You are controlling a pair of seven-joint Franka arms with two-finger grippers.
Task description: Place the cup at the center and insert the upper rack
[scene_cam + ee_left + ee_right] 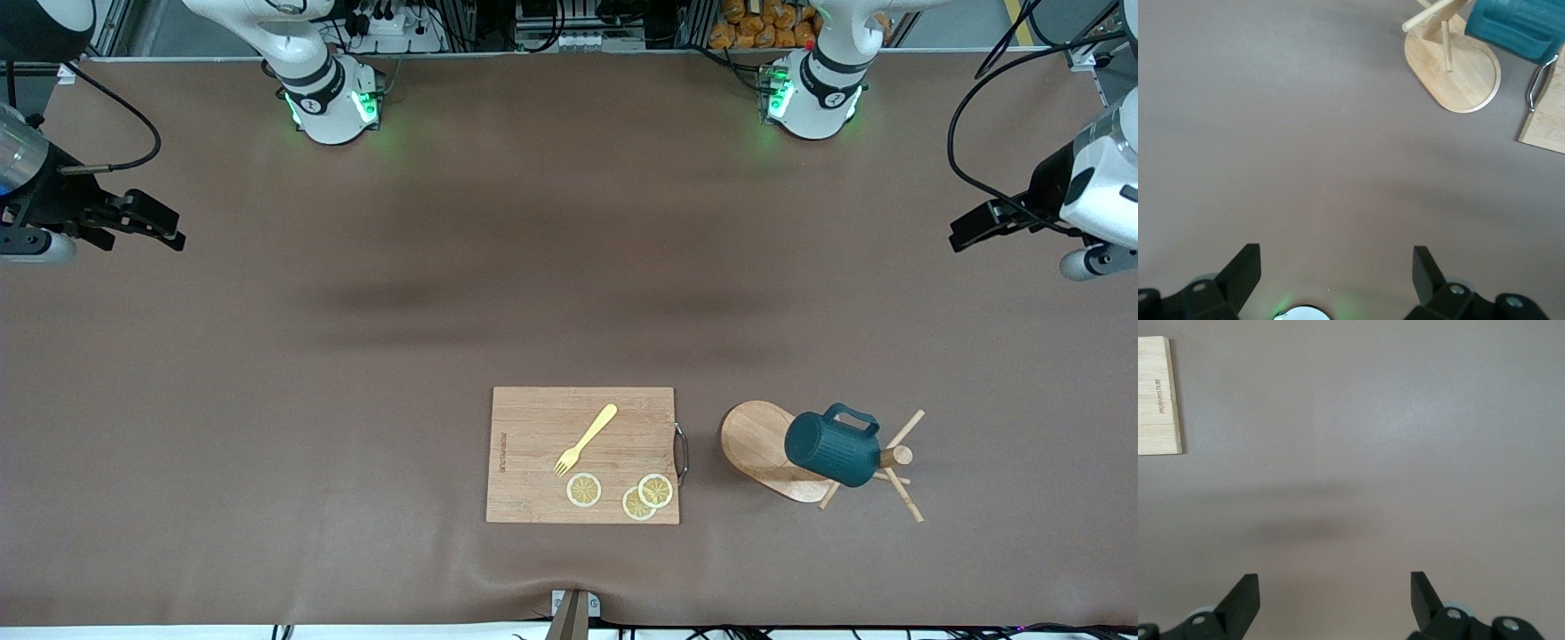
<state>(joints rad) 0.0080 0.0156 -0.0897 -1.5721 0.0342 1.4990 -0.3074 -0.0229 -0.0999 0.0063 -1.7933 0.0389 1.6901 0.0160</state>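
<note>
The cup [833, 449], dark teal and ribbed, hangs on a peg of the upper rack [756, 440], a light wooden mug tree on an oval base. The left wrist view shows the same cup [1515, 27] above the rack's base [1465, 77]. My left gripper [965, 233] moves slowly, open, over the table's edge at the left arm's end, well away from the rack; its fingers [1245, 267] have nothing between them. At the right arm's end my right gripper [169, 227] waits open and empty, and between its fingers [1245, 593] is only bare table.
A rectangular wooden cutting board [533, 427] lies beside the rack, toward the right arm's end, with a metal handle [682, 452]. On it are a yellow fork [587, 438] and three lemon slices [584, 490]. Brown table [356, 356] spreads around.
</note>
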